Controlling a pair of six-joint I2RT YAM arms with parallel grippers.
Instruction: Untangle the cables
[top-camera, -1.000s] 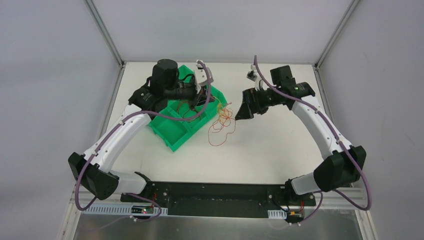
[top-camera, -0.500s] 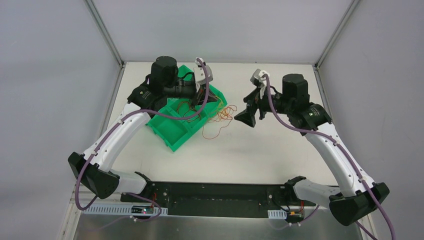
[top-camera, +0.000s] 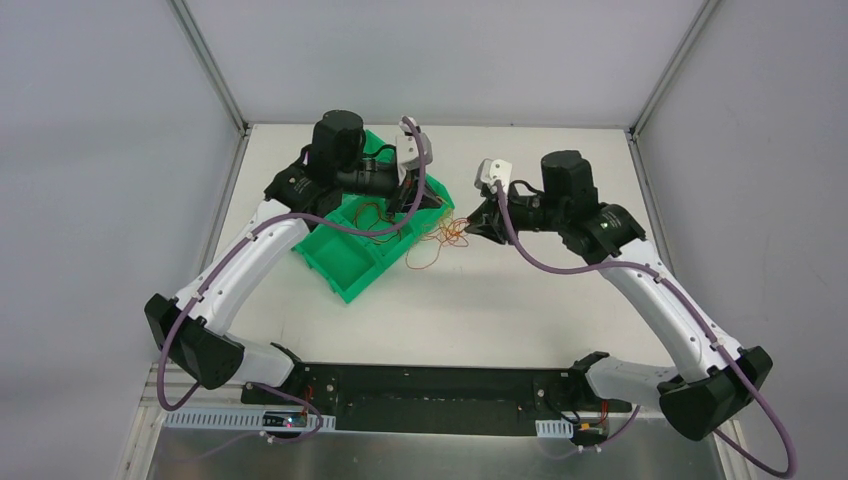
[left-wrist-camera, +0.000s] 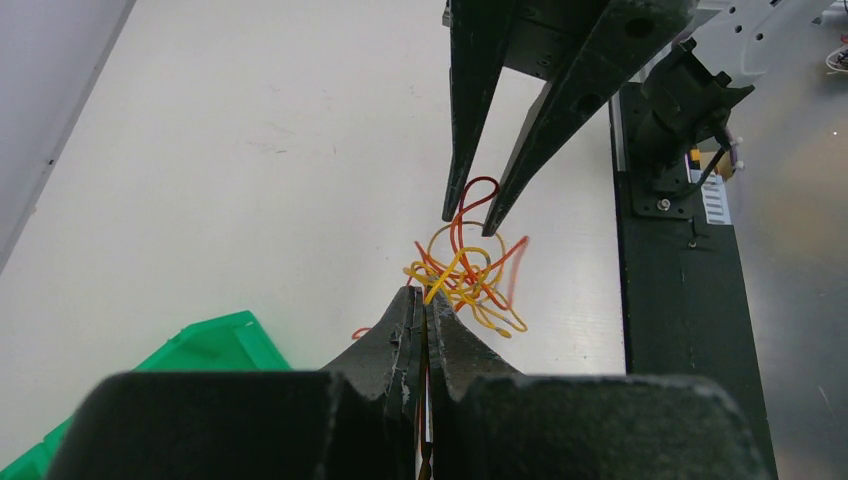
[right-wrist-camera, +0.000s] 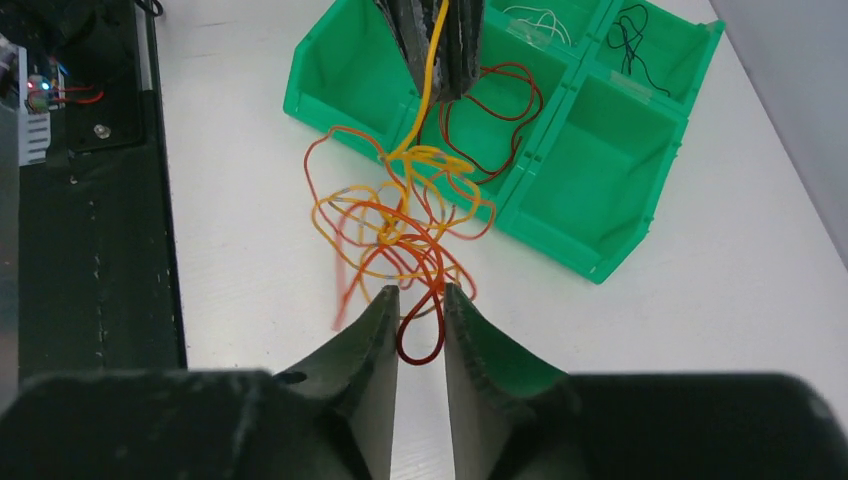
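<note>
The cables (right-wrist-camera: 400, 220) are a small tangle of red, orange and yellow wires hanging just right of the green bin (top-camera: 345, 270). My left gripper (left-wrist-camera: 425, 296) is shut on a yellow cable (right-wrist-camera: 432, 60) that runs down into the tangle; the same gripper (right-wrist-camera: 440, 90) appears at the top of the right wrist view. My right gripper (right-wrist-camera: 420, 292) stands at the tangle's other side, its jaws narrowly apart, a dark red loop (right-wrist-camera: 418, 340) lying between the fingers. From above, the tangle (top-camera: 447, 234) sits between both grippers.
The green bin has several compartments: one holds a dark red wire (right-wrist-camera: 505, 100), one a white wire (right-wrist-camera: 540, 15), one a black wire (right-wrist-camera: 635, 40). The black base rail (left-wrist-camera: 680, 300) runs along the table's near edge. Purple arm cables (top-camera: 520, 245) hang beside the right arm.
My right gripper has risen slightly and turned beside the tangle and its jaws have narrowed around the red loop. The left gripper kept its grip and the tangle shifted slightly toward the bin.
</note>
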